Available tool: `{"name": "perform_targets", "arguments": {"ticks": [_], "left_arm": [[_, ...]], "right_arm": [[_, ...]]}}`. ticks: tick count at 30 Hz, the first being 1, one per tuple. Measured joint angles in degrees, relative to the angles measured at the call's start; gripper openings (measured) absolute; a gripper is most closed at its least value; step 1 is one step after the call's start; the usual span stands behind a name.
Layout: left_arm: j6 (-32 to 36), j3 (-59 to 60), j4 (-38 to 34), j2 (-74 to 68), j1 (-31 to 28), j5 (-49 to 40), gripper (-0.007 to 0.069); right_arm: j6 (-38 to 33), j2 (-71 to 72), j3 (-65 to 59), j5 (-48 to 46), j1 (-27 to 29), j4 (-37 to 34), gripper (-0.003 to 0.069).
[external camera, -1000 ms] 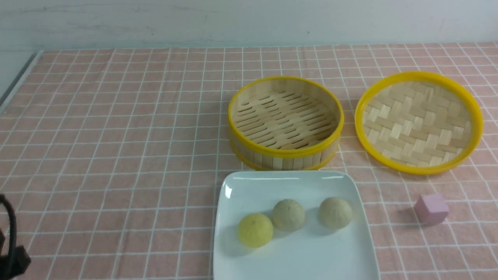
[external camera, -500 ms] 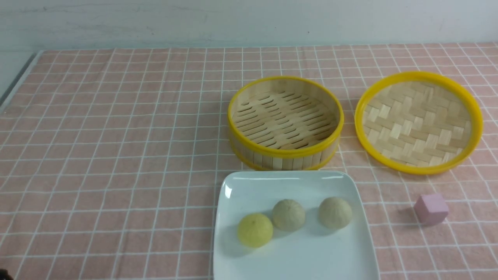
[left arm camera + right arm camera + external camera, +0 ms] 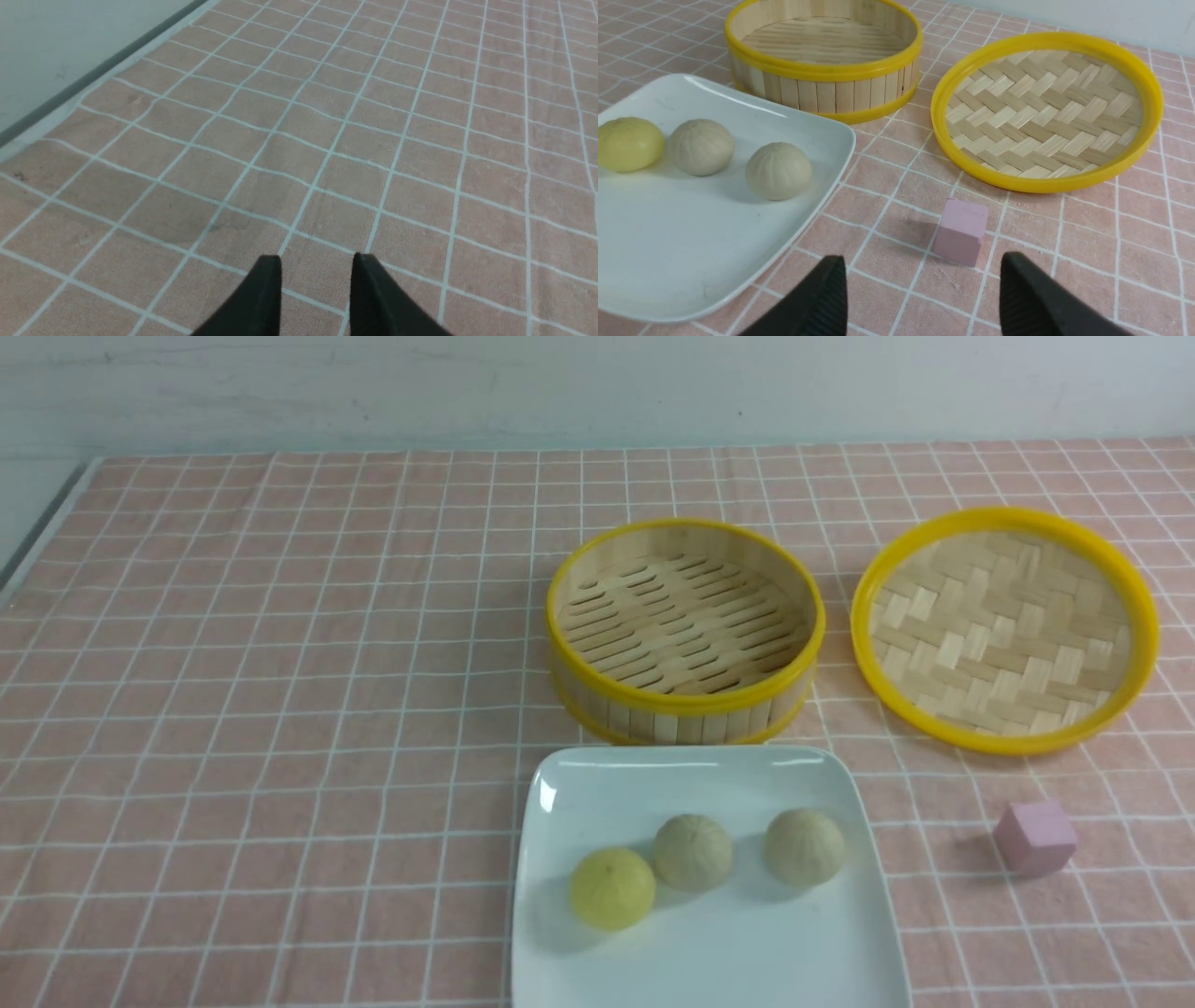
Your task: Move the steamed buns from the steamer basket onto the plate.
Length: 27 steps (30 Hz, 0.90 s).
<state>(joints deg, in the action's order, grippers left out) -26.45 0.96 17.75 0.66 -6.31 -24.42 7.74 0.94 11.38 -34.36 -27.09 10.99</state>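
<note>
Basically done: steamed buns (image 3: 707, 859) all sit mid-plate (image 3: 822, 952), steamer basket (image 3: 684, 627) empty at its far edge. Left gripper (image 3: 316, 268) and right gripper (image 3: 922, 270) both gape empty, so just park clear of the plate's edges.

Looks like a staged test bench made up as a dining table, not a real kitchen. Pink checked tablecloth (image 3: 280, 709) spread flat against a bare pale wall (image 3: 597, 383). Bamboo steamer basket (image 3: 686, 709), woven tray (image 3: 1004, 635) and white plate (image 3: 728, 971) with three buns (image 3: 693, 851) laid out neatly; stray pink cube (image 3: 1034, 837) beside them. No stove, sink or cupboards.
</note>
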Motion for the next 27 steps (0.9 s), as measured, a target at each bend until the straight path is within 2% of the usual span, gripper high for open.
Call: {"name": "perform_targets", "arguments": {"ticks": [19, 27], "left_arm": [[2.0, 0.2, -0.2, 0.0, 0.0, 1.4, 0.024], [10.0, 0.2, -3.0, 0.0, 0.0, 1.5, 0.024]], "right_arm": [[0.0, 0.0, 0.0, 0.0, 0.0, 0.0, 0.0442], [0.0, 0.0, 0.0, 0.0, 0.0, 0.0, 0.0442]]}}
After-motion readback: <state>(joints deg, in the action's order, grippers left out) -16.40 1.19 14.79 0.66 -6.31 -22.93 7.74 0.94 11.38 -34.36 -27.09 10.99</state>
